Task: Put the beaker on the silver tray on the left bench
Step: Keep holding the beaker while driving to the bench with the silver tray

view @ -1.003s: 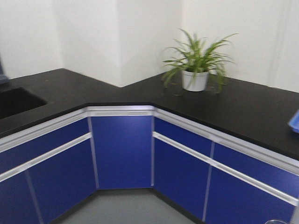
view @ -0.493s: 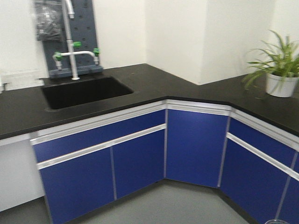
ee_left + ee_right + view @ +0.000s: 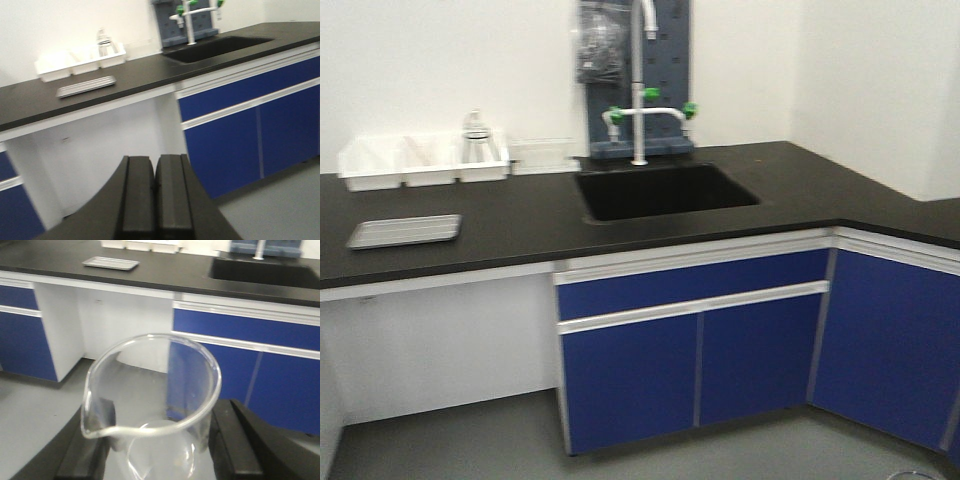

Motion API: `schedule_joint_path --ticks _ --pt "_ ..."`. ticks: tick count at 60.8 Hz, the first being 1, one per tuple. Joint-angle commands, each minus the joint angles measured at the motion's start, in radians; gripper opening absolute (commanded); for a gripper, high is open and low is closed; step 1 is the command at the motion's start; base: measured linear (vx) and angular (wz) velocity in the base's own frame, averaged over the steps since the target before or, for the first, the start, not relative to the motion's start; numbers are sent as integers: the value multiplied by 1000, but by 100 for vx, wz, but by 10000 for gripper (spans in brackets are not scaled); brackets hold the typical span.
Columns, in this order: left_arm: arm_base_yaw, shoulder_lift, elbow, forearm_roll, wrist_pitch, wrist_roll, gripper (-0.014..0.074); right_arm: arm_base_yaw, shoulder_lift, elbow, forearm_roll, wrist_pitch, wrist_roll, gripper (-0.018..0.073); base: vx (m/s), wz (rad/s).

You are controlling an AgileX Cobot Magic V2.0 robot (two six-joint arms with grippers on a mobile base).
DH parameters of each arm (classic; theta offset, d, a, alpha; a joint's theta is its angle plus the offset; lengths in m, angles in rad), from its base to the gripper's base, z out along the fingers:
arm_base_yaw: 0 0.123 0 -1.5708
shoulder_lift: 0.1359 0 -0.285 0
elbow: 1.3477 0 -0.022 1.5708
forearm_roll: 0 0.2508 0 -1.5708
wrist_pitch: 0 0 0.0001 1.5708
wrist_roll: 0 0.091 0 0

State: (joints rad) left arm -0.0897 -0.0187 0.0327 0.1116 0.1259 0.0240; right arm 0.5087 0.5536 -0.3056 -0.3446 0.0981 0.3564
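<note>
Right pincer point(image 3: 160, 445) grasps the beaker point(image 3: 150, 390), left pincer point(image 3: 155, 195) clenched empty; carrying it to the bare tray point(image 3: 405, 231) on the worktop point(image 3: 520, 235) remains.

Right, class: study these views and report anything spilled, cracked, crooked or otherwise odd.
Nothing stands out. The beaker sits upright and empty in the right end effector, rim unbroken; the tray lies flat on the bench, no spills.

Left claw point(image 3: 155, 172) pressed closed; right claw point(image 3: 160, 445) clamps the beaker point(image 3: 192, 385).
</note>
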Motion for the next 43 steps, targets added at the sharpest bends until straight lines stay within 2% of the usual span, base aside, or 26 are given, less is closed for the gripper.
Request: schedule_joint_path --ticks 1,26,43 --pt "-6 -8 20 -5 -78 -6 1 -4 1 -29 -14 -79 -11 -12 9 62" --pt "-6 -8 20 -5 -78 -6 1 -4 1 -29 -14 -79 -11 -12 17 55" --pt "-6 -8 20 -5 -78 -6 1 -4 1 -29 -14 -79 -11 -12 30 37"
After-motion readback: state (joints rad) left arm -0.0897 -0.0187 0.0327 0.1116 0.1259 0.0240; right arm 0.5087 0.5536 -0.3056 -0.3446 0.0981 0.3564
